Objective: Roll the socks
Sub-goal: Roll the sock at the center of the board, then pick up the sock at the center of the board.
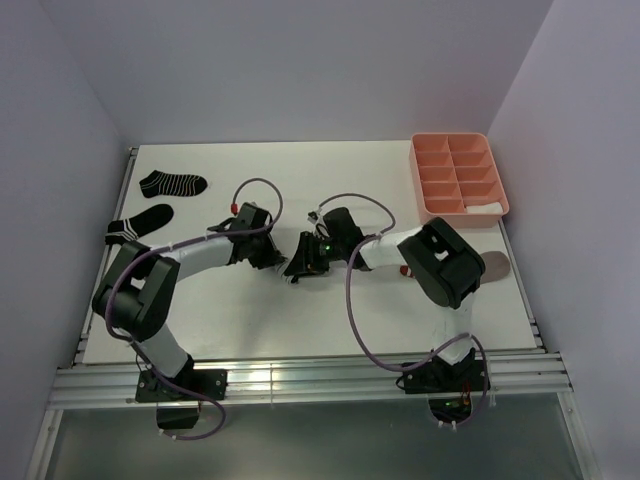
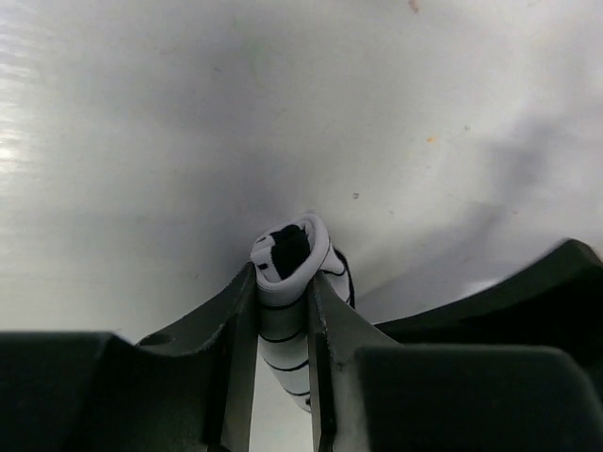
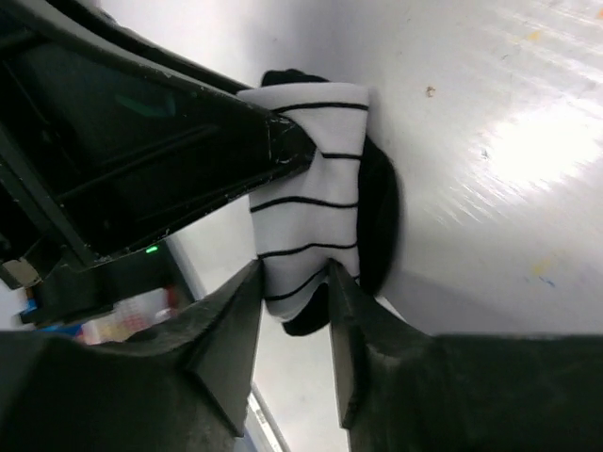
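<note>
White striped sock [image 3: 311, 188]: rolled, mid-surface [image 2: 141, 141], between both claws.
Left claw [image 2: 283, 282]: clamped on sock's sides.
Right claw [image 3: 294, 278]: astride sock's end; grip unclear.
Tip: firm squeeze, or roll loosens.

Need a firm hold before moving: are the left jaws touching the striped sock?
Touching. Left wrist view: left gripper pinches the striped sock between both jaws.

Striped sock [image 3: 311, 179] partly behind jaws, taupe sock [image 1: 497, 266] half hidden
</note>
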Action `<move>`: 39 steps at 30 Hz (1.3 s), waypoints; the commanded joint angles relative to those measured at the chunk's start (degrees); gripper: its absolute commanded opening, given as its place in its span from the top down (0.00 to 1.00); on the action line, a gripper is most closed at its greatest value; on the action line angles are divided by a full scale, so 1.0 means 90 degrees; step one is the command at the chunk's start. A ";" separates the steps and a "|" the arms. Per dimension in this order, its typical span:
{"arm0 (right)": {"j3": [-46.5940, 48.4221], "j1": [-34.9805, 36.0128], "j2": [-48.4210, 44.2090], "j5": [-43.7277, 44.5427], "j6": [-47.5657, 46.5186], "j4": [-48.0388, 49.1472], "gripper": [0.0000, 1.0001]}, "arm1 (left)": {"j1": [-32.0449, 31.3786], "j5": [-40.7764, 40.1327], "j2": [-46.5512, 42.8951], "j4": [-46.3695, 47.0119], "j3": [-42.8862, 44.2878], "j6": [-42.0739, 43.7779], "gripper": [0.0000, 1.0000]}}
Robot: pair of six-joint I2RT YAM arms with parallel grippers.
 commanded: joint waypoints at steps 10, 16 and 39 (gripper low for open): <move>0.0170 0.1513 -0.1463 0.5073 -0.2177 -0.1875 0.44 | -0.0645 -0.1436 0.1250 -0.3268 0.2027 0.0929 0.98; 0.0199 0.2411 -0.1669 0.6523 -0.2919 -0.1670 0.42 | -0.0723 -0.1270 0.1612 -0.3609 0.2379 0.1056 0.98; 0.0687 0.3077 -0.0439 0.7325 -0.4072 -0.0714 0.40 | -0.0733 -0.0615 0.2257 -0.4108 0.3063 0.1437 0.97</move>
